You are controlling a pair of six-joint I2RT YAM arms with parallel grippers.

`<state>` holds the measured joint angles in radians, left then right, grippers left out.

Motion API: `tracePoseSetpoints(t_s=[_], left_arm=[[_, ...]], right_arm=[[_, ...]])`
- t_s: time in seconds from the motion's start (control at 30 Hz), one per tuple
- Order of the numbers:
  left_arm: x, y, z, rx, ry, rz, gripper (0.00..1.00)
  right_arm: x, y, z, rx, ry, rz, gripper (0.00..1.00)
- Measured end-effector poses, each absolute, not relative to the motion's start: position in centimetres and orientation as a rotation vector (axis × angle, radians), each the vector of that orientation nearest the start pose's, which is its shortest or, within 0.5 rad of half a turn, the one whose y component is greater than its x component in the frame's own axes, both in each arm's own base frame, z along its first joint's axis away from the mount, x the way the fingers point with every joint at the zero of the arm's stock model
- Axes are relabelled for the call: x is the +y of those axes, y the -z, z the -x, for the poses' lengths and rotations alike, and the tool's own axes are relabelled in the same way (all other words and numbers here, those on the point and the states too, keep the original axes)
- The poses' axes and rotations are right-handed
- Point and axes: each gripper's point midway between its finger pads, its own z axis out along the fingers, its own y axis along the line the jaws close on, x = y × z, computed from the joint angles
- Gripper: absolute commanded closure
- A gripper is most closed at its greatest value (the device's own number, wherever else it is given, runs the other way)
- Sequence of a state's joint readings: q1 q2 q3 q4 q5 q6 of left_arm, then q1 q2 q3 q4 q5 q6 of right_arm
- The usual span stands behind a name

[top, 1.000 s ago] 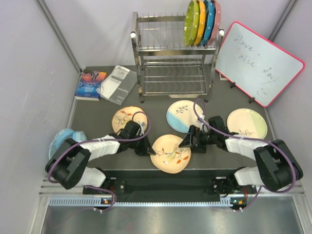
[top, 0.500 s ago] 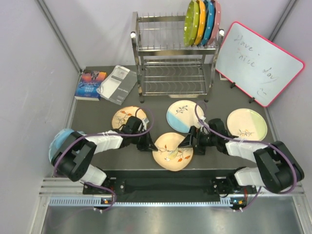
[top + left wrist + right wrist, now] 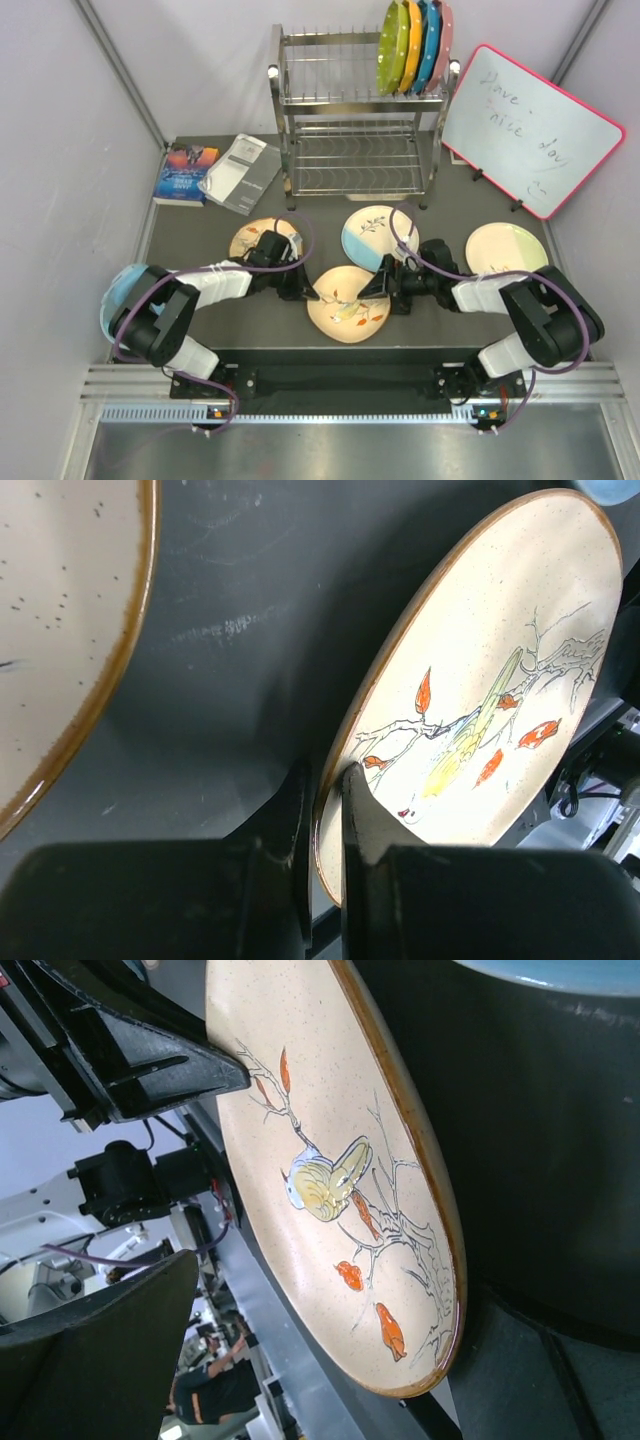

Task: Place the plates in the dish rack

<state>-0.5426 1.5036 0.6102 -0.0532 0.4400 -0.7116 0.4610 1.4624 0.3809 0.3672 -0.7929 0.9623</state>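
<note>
The bird plate (image 3: 348, 305) is held tipped up over the dark table (image 3: 190, 250), near the front edge and well apart from the dish rack (image 3: 350, 140). Its left rim is pinched tight by the left gripper (image 3: 322, 790). The right gripper (image 3: 377, 288) is set around its right rim, but the rim is not squeezed. The half-blue plate (image 3: 372, 238), the pale plate (image 3: 505, 250) and the other orange plate (image 3: 245, 240) are laid flat on the table

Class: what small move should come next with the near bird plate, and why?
Probably close the right gripper on the rim it straddles: only the left gripper pinches the tilted bird plate, so a second grip would steady it.
</note>
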Motion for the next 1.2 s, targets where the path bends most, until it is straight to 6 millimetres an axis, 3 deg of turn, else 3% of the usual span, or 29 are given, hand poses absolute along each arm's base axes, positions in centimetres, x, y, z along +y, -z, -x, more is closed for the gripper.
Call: tracePoseSetpoints(t_s=[0.07,0.13,0.37,0.53,0.83,1.03,1.2], left_arm=[[-24.4,-2.6,-21.3,2.716,1.002,0.035,1.0],[-24.5,-2.7,-21.5,2.714,1.0,0.034,1.0],[-25.1,-2.9,-23.0,2.695,0.981,0.032,1.0],[-25.3,-3.3,-23.9,2.673,0.96,0.049,1.0],[-26.3,-4.7,-24.3,2.614,1.01,0.08,1.0],[-26.5,-6.2,-21.5,2.526,1.191,-0.005,1.0],[-27.1,-7.2,-18.4,2.481,1.39,-0.154,1.0]], right_arm=[[25.5,-5.5,-17.9,2.579,-1.548,-0.143,0.19],[25.5,-5.3,-17.9,2.584,-1.522,-0.135,0.21],[25.5,-5.1,-18.7,2.603,-1.456,-0.167,0.25],[25.5,-5.2,-20.5,2.577,-1.4,-0.225,0.19],[24.3,-6.0,-23.3,2.469,-1.393,-0.383,0.27],[24.0,-8.2,-21.9,2.394,-1.453,-0.333,0.31],[24.4,-11.0,-20.6,2.31,-1.567,-0.191,0.32]])
